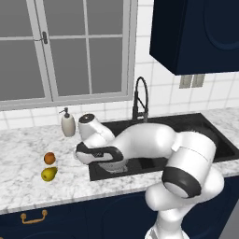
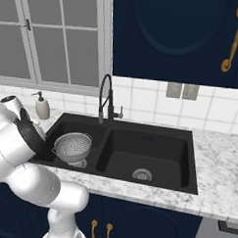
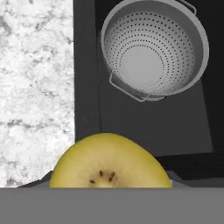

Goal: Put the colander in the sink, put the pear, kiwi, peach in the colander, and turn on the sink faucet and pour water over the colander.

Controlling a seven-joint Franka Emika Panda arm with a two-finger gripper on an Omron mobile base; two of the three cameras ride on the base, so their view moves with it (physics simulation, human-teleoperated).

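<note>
My gripper (image 1: 80,154) is shut on the kiwi (image 3: 109,162), a golden-tan round fruit with dark seeds that hides the fingertips in the hand view. The hand hovers over the left rim of the black sink (image 2: 154,142). The white-grey perforated colander (image 3: 153,52) sits upright and empty in the left basin, also seen from the right base camera as the colander (image 2: 73,146). The yellow-green pear (image 1: 48,174) and the reddish-orange peach (image 1: 49,158) lie on the marble counter left of the sink. The black gooseneck faucet (image 1: 140,98) stands behind the basins, with no stream showing.
A white soap pump bottle (image 1: 68,123) stands at the back of the counter, left of the faucet. Dark wall cabinets (image 1: 196,32) hang above the right side. The right basin (image 2: 148,156) holds only its silver drain.
</note>
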